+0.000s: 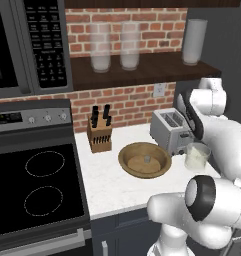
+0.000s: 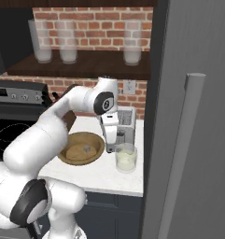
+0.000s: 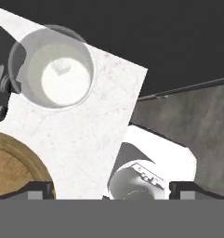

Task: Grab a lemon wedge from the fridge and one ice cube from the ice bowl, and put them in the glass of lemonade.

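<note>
While pincer (image 3: 111, 188) gapes empty, round clear glass of lemonade (image 3: 55, 69) holds pale cube.

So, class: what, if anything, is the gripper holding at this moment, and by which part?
Nothing is held. The gripper has its jaws wide apart above the counter, with nothing between them.

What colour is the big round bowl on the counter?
The ice bowl is brown with a wood grain, clearest in the left base view.

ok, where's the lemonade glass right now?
The glass of lemonade stands on the white counter near its right end, in front of the toaster and right of the ice bowl, beside the fridge.
</note>
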You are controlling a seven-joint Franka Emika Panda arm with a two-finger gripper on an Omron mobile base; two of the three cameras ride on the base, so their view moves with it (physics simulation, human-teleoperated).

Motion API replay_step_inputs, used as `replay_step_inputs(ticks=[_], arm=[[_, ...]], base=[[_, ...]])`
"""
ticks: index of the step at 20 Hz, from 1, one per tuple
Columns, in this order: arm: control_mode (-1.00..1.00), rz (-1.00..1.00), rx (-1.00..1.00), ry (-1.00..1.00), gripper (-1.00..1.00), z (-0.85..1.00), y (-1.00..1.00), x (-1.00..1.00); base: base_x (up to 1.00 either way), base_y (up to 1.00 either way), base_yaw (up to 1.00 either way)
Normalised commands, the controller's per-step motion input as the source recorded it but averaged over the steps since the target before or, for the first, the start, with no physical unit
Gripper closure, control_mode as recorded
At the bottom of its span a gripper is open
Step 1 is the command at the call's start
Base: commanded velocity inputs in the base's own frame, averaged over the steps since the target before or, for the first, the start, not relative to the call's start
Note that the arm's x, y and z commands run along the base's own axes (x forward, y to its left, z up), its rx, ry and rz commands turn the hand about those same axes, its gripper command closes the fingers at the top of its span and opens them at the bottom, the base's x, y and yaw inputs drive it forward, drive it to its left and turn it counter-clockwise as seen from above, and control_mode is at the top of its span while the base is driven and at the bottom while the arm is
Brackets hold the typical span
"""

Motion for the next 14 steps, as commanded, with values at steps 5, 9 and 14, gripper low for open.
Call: replay_step_inputs(ticks=[5, 9, 14], arm=[[-1.0, 0.48, -0.01, 0.02, -1.0, 0.0, 0.79, -0.55], [-1.0, 0.5, -0.01, -0.01, -1.0, 0.0, 0.75, -0.41], [-1.0, 0.29, 0.0, -0.14, -1.0, 0.05, 0.49, -0.53]], base=[[0.0, 0.0, 0.0], [0.0, 0.0, 0.0], [0.0, 0.0, 0.0]])
